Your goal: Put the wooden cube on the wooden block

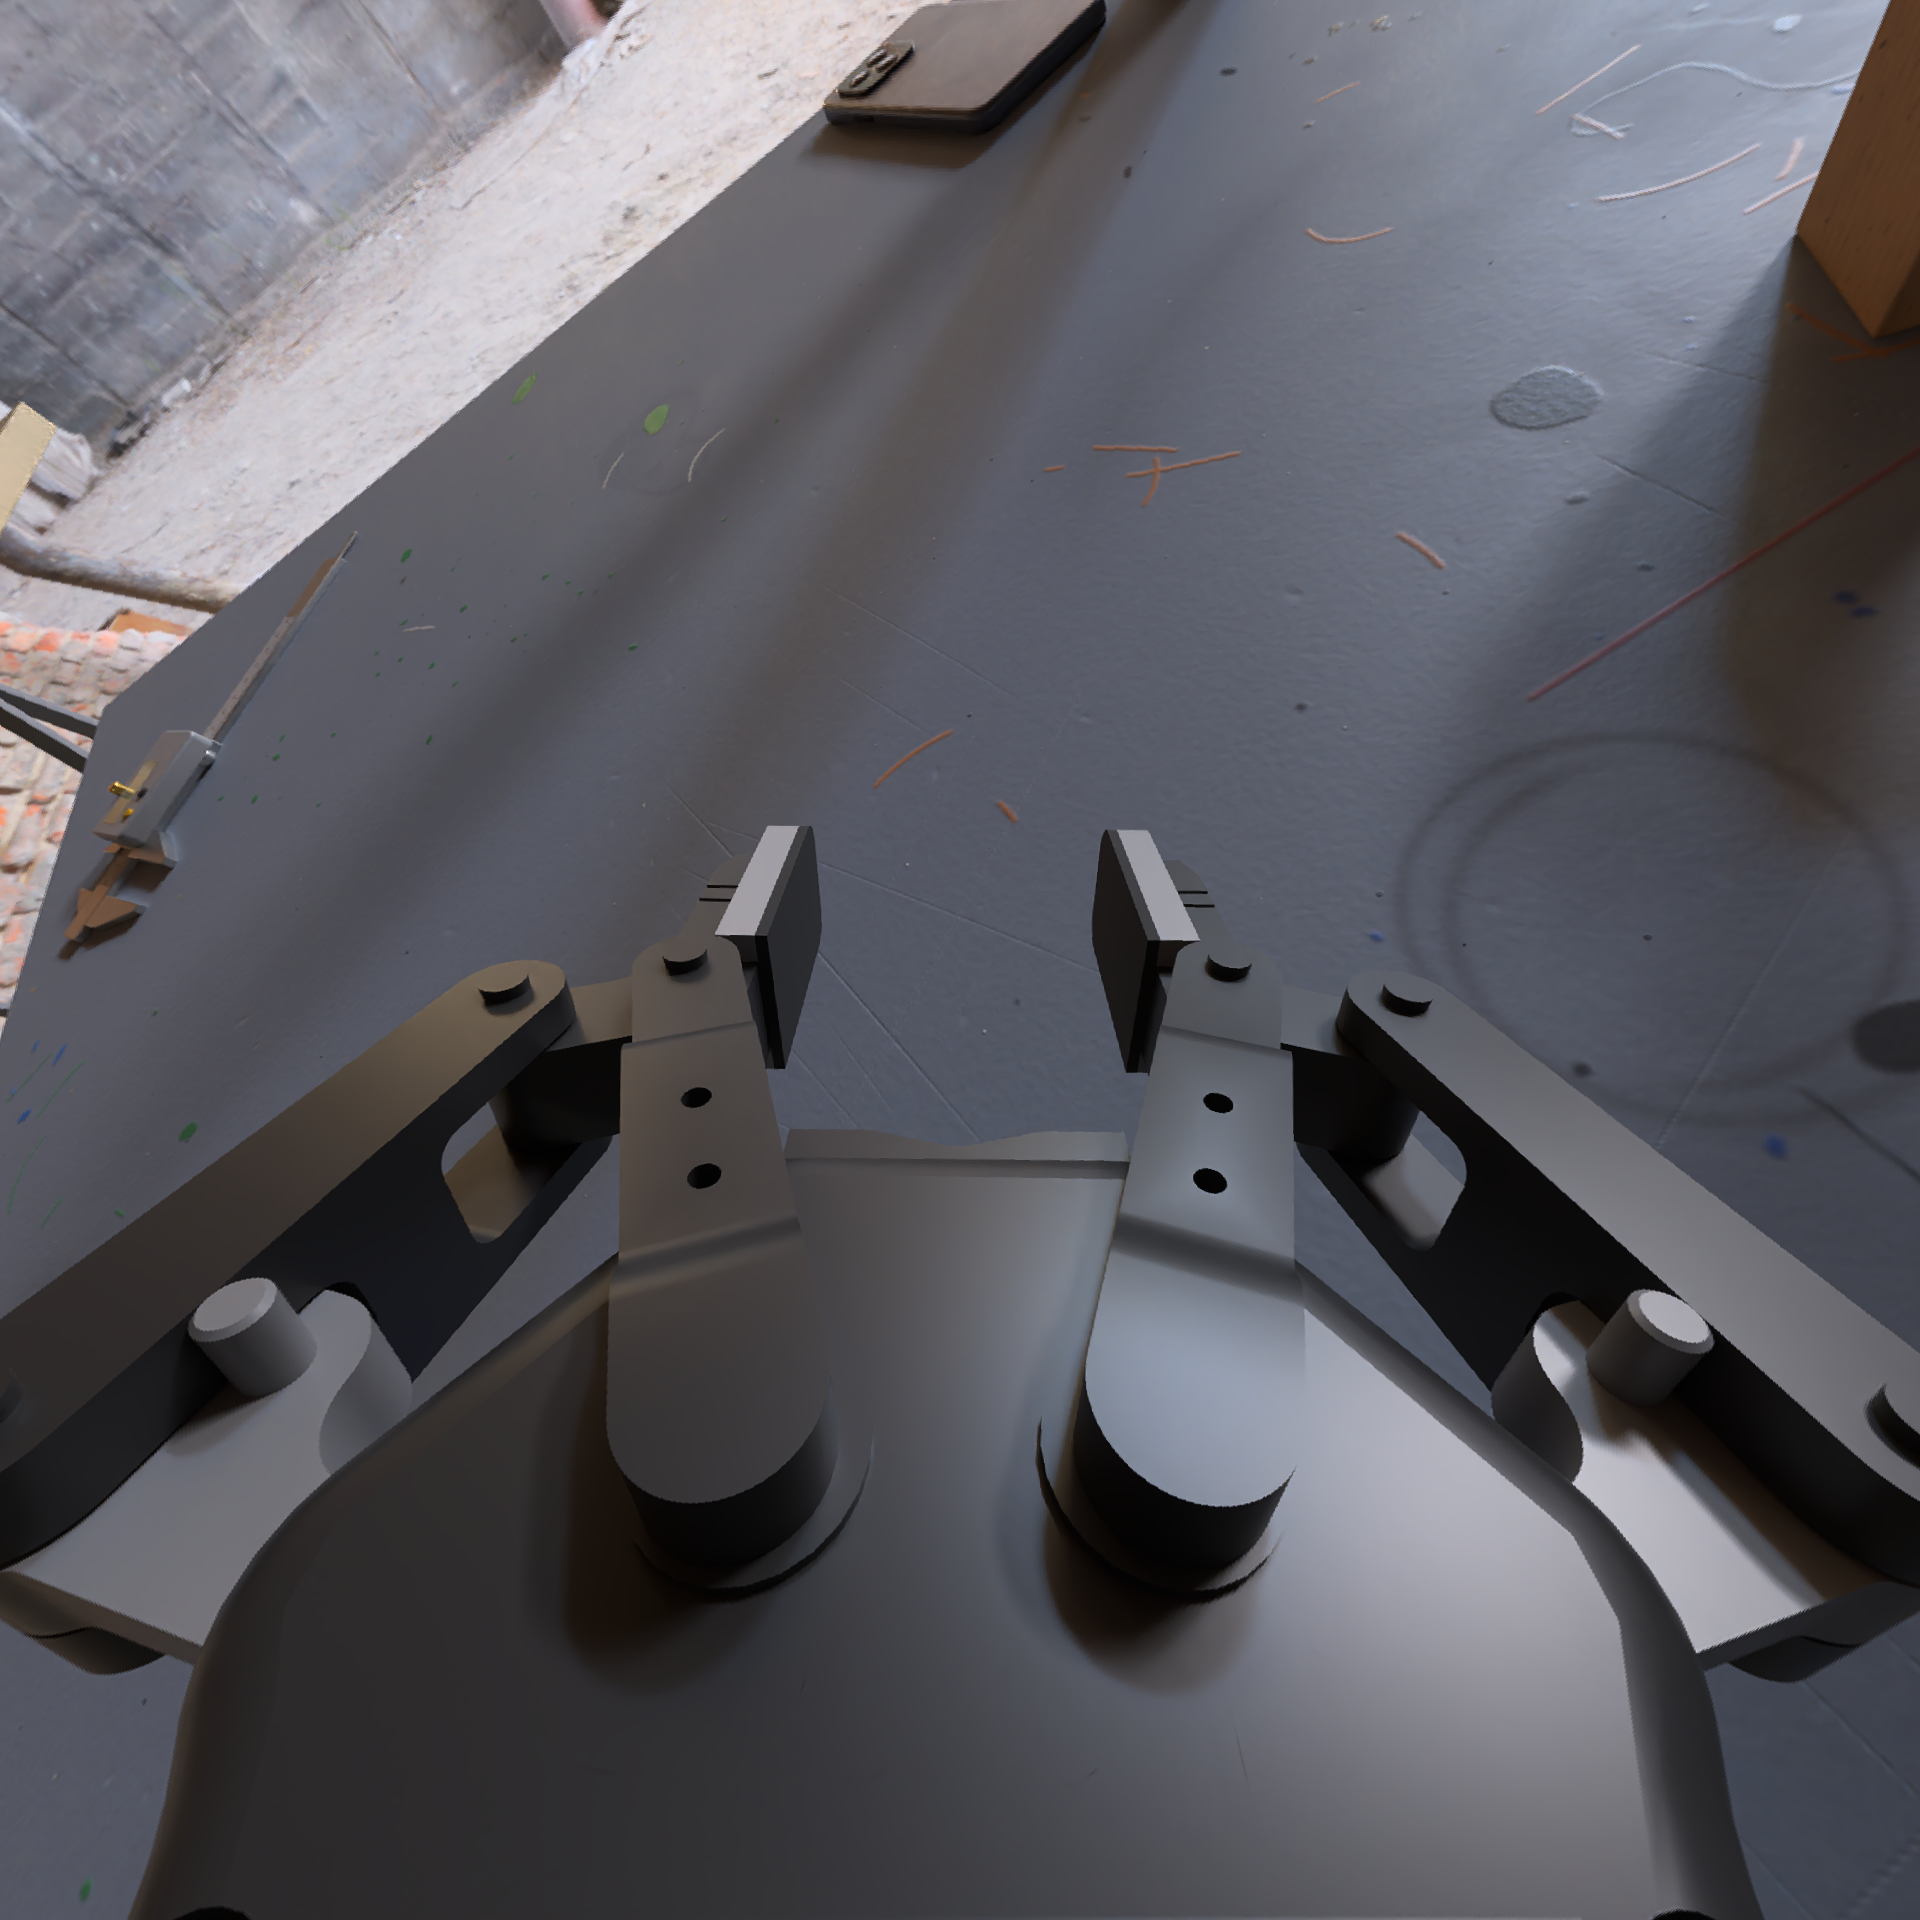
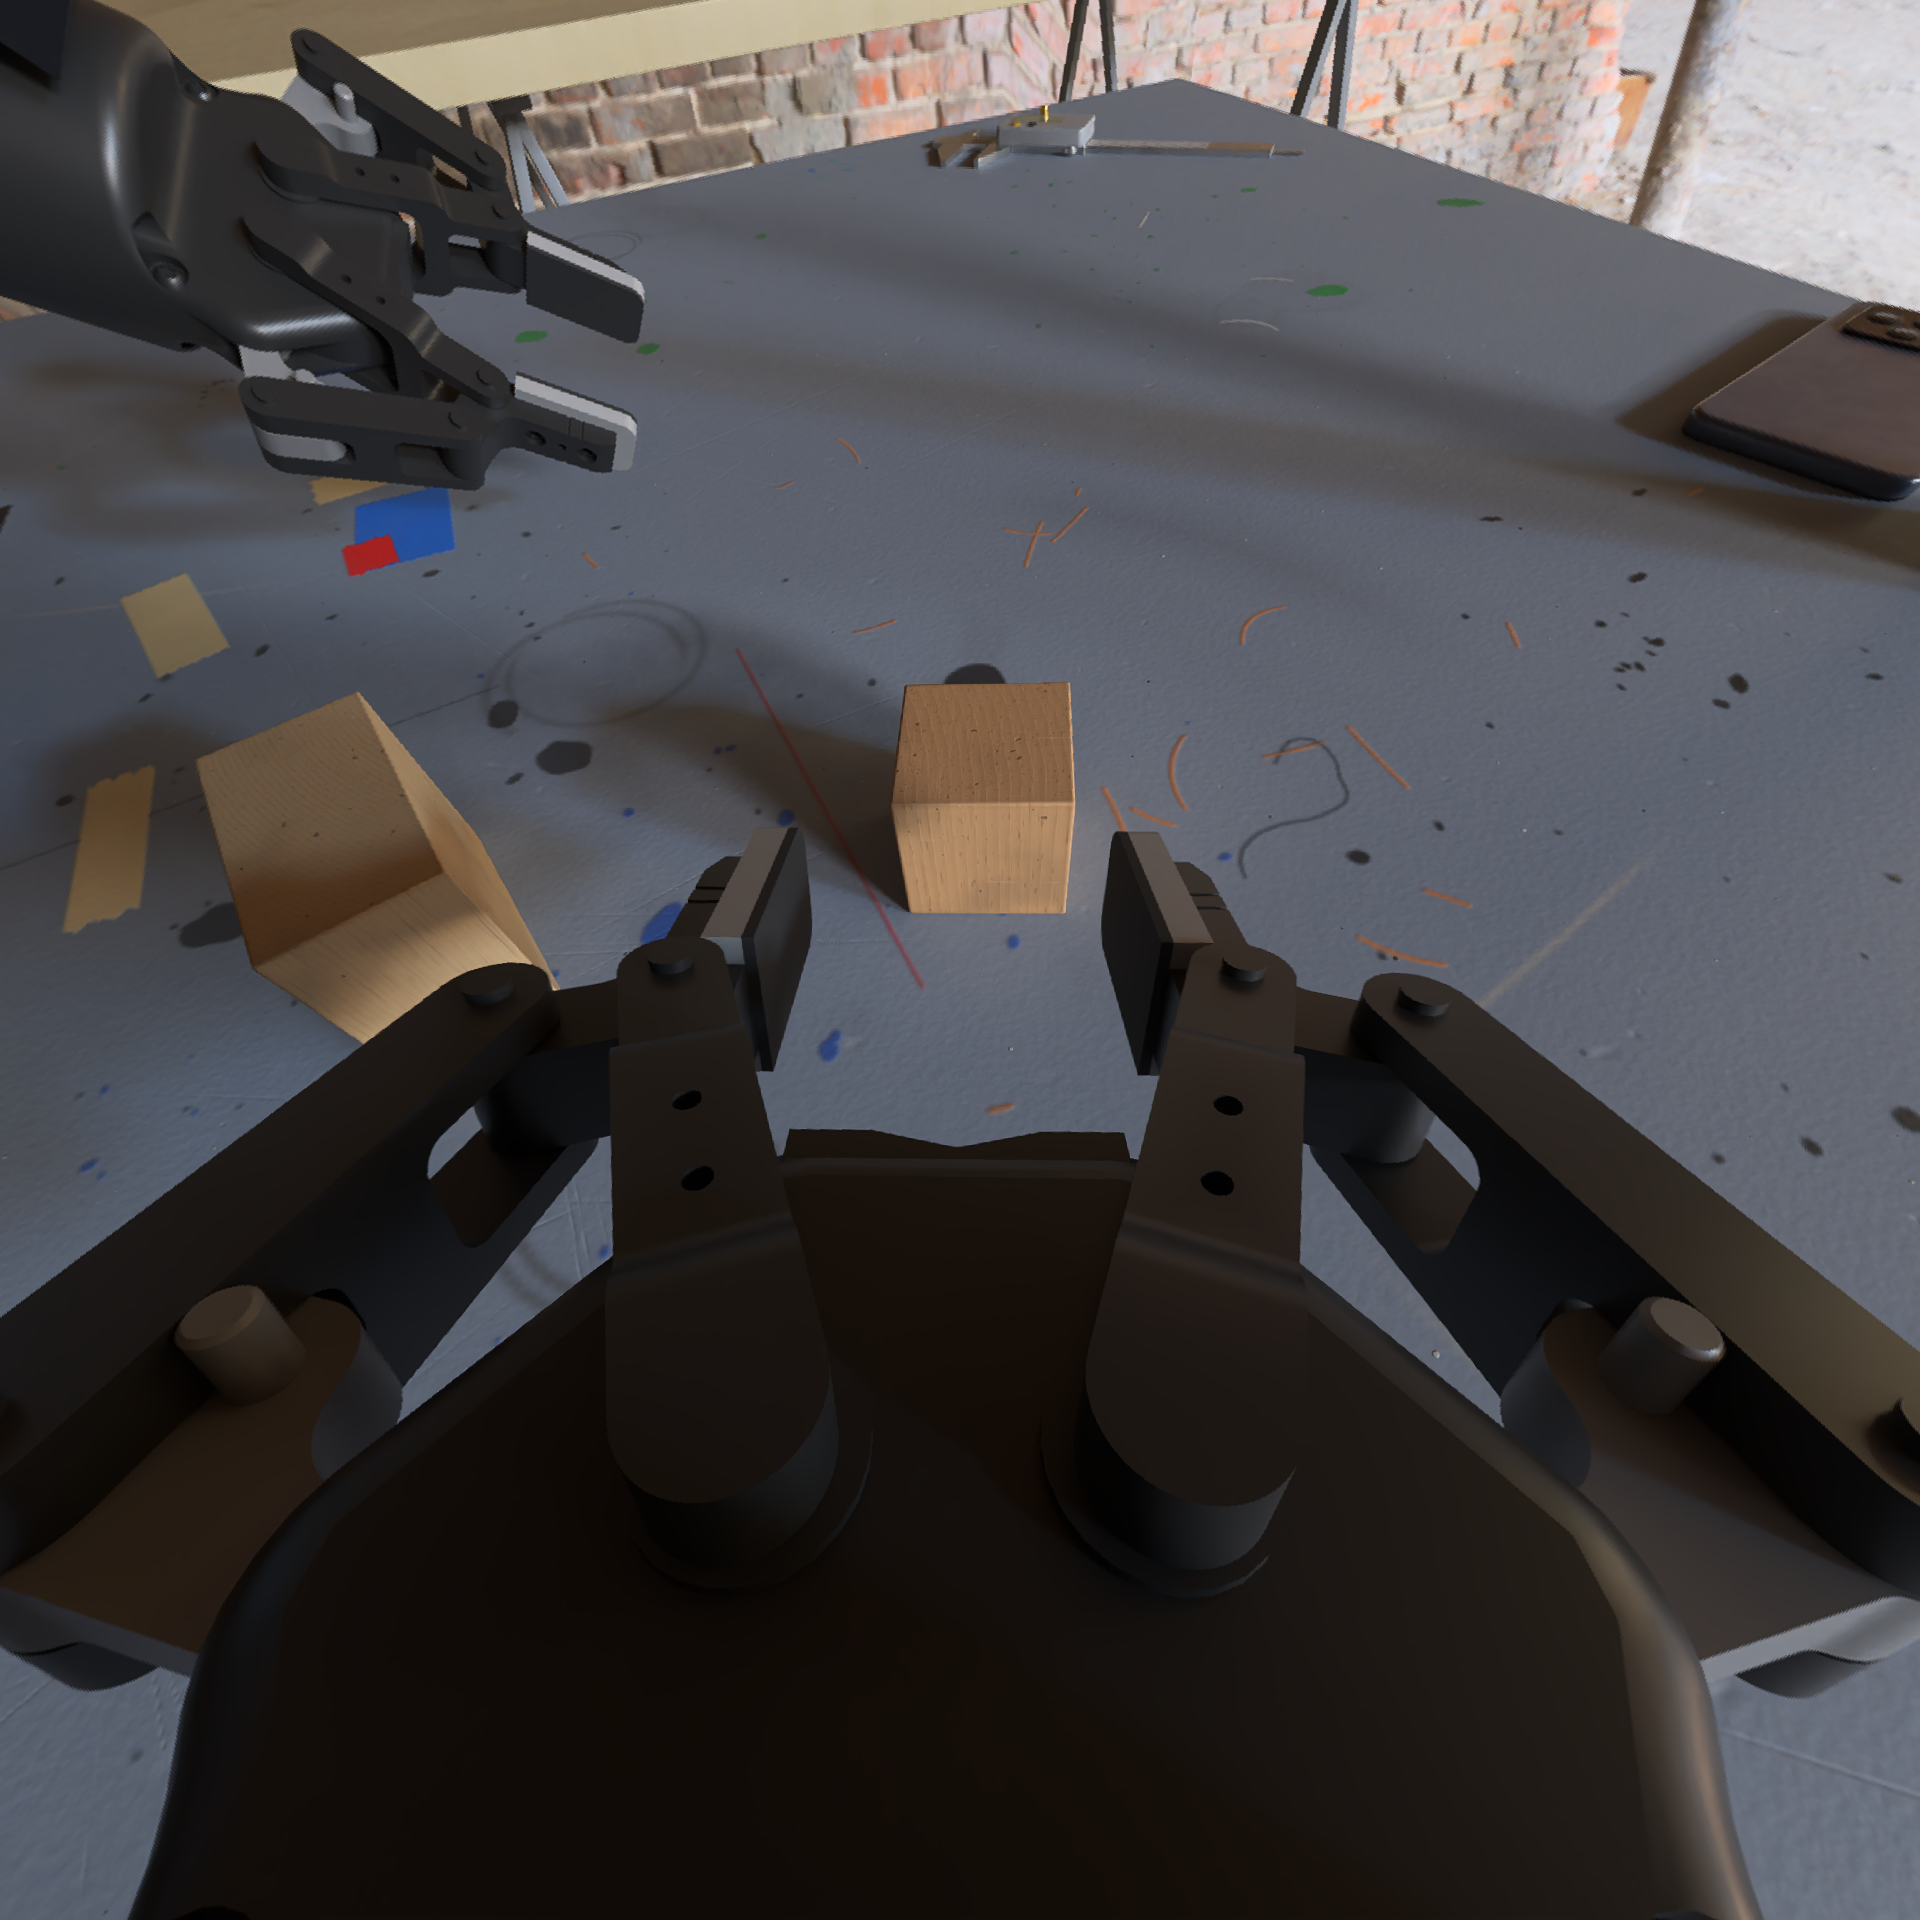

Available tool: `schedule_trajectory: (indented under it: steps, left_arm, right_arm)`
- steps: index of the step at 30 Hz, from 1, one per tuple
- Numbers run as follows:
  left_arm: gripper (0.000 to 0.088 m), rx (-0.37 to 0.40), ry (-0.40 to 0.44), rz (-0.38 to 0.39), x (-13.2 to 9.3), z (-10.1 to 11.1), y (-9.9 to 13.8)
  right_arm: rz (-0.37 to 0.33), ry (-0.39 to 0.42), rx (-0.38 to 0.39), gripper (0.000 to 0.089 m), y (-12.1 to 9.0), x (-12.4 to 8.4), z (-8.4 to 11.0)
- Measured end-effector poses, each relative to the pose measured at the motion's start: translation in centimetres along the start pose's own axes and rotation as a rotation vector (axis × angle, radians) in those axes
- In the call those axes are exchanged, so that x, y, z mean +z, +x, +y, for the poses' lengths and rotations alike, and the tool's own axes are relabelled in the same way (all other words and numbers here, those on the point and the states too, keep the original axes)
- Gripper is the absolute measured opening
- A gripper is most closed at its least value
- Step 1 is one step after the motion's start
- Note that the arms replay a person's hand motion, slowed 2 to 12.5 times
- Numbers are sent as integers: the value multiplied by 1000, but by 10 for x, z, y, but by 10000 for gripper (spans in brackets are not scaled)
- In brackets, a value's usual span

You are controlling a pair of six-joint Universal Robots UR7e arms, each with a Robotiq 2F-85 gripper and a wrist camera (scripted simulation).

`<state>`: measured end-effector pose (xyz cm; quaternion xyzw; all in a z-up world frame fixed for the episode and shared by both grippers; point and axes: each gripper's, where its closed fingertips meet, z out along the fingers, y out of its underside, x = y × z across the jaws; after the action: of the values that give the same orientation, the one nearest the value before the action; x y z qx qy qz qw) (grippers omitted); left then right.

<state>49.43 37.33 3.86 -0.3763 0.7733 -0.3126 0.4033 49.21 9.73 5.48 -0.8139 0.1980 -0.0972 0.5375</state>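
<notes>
Right gripper point(image 2: 956, 935) is hovering above the grey table point(image 2: 1247, 436) with its jaws spread and nothing between them. The wooden cube point(image 2: 983, 798) is sitting upright on the table just beyond its fingertips. The wooden block point(image 2: 353, 862) is lying near the cube, apart from it. Left gripper point(image 1: 956, 940) is also hanging released over bare table; a wooden corner point(image 1: 1865, 187) at its view's edge is probably the cube. A phone point(image 2: 1808, 416) and a caliper point(image 2: 1049, 140) are resting farther off
</notes>
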Motion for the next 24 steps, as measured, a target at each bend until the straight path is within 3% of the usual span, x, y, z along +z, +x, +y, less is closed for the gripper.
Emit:
schedule_trajectory:
  steps: [11, 24]
  left_arm:
    - [498, 7, 102, 40, -4, -16, 9]
    - [513, -27, 342, 132, -20, -49, 24]
  right_arm:
    - [-9, -10, 9, 751, 3, 5, -1]
    - [-4, -2, -17, 823, 4, 14, -6]
